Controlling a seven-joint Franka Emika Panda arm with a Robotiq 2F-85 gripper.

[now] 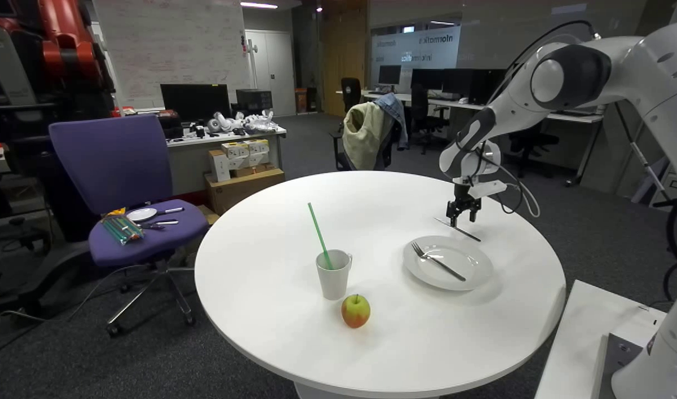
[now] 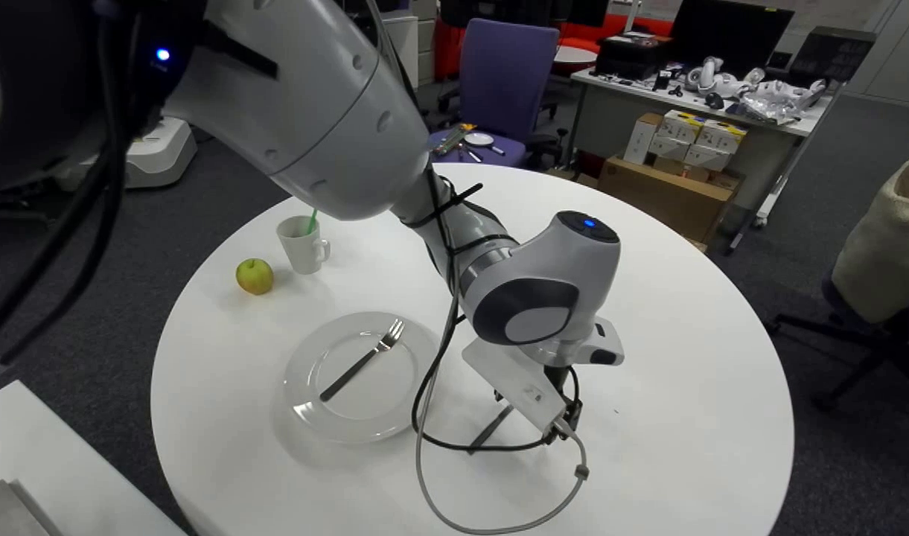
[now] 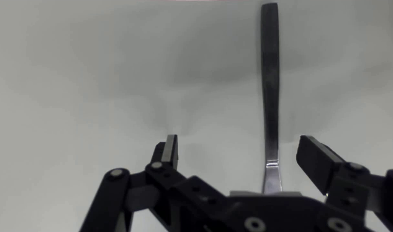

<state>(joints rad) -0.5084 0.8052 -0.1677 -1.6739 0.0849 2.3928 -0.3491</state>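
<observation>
In the wrist view the gripper (image 3: 237, 141) fills the bottom of the frame, its 2 fingers spread wide and gripping nothing. A knife (image 3: 270, 83) runs from the top, right of centre, down between them, closer to the finger at right. The gripper seems turned this way so that its fingers flank the narrow handle rather than lie along it. At lower centre of an exterior view, the knife lies beside a plate (image 2: 305, 365), which bears a fork (image 2: 350, 374). In an exterior view, a straw (image 1: 317, 230) tilts to the upper left, presumably because the wide mug (image 1: 334, 285) leaves it loose and the rim props it; an apple (image 1: 355, 311) sits near the mug.
</observation>
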